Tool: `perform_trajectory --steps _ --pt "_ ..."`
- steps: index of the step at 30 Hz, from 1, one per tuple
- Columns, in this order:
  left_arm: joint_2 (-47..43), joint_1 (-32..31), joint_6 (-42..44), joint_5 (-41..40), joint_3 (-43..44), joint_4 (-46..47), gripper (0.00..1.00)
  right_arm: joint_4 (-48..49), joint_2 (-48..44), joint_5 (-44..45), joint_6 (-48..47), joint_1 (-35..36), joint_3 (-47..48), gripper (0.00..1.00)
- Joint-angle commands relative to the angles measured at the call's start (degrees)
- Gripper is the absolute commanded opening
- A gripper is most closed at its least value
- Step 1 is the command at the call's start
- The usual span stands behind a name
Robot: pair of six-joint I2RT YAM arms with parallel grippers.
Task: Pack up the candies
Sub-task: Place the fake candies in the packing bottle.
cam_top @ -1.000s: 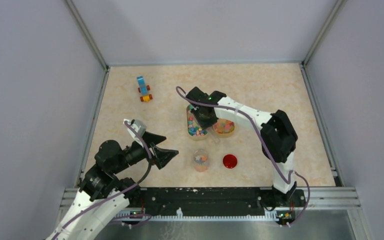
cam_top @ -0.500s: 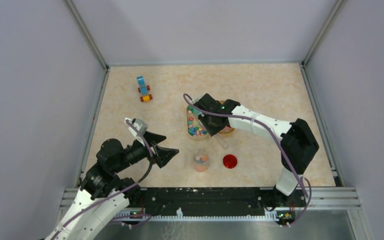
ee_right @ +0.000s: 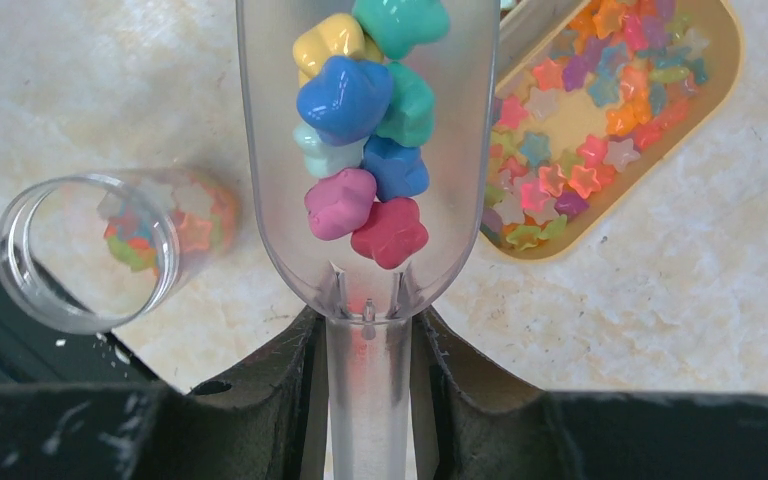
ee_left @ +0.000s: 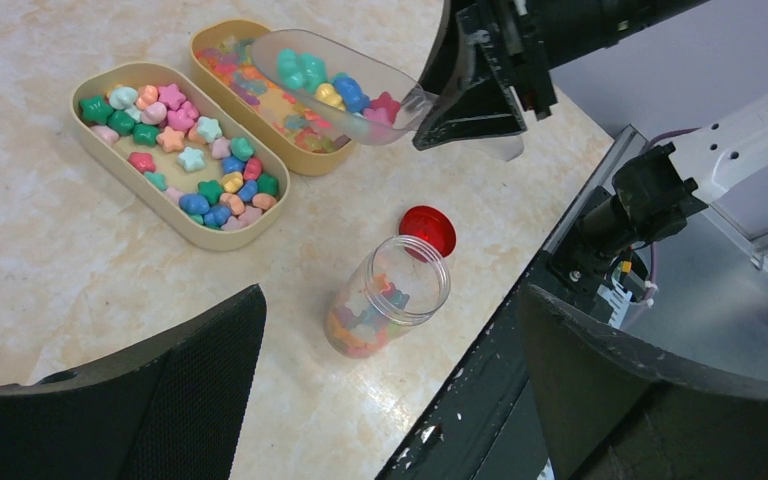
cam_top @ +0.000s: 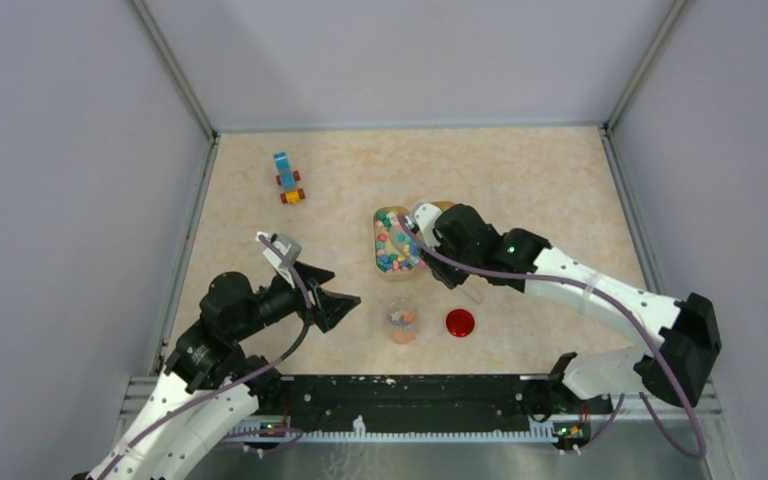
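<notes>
My right gripper is shut on the handle of a clear scoop. In its bowl lie several candies, held above the trays, behind an open clear jar. The jar stands upright with a layer of candies at its bottom. More candies fill a tan oval tray, and small star candies fill a second tray. My left gripper hangs open just left of the jar, apart from it, with nothing between its fingers.
A round red lid lies flat on the table right of the jar. A blue-and-orange toy vehicle sits at the back left. The table's black front rail runs close in front of the jar. Grey walls enclose three sides.
My right arm has swung out to the right and raised the scoop over the trays, now loaded with candies. My left gripper has edged slightly right, toward the jar.
</notes>
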Motion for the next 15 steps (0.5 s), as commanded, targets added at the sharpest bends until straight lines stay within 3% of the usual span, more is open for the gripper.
perform_trajectory --steps 1,15 --pt "1.6 0.3 0.6 0.0 0.2 3.0 0.99 1.8 -5.6 -5.0 -6.6 2.0 -0.9 0.0" --pt "10.3 0.3 -0.9 3.3 8.3 2.4 0.99 -6.6 -11.6 -8.7 -17.2 10.4 0.4 0.0"
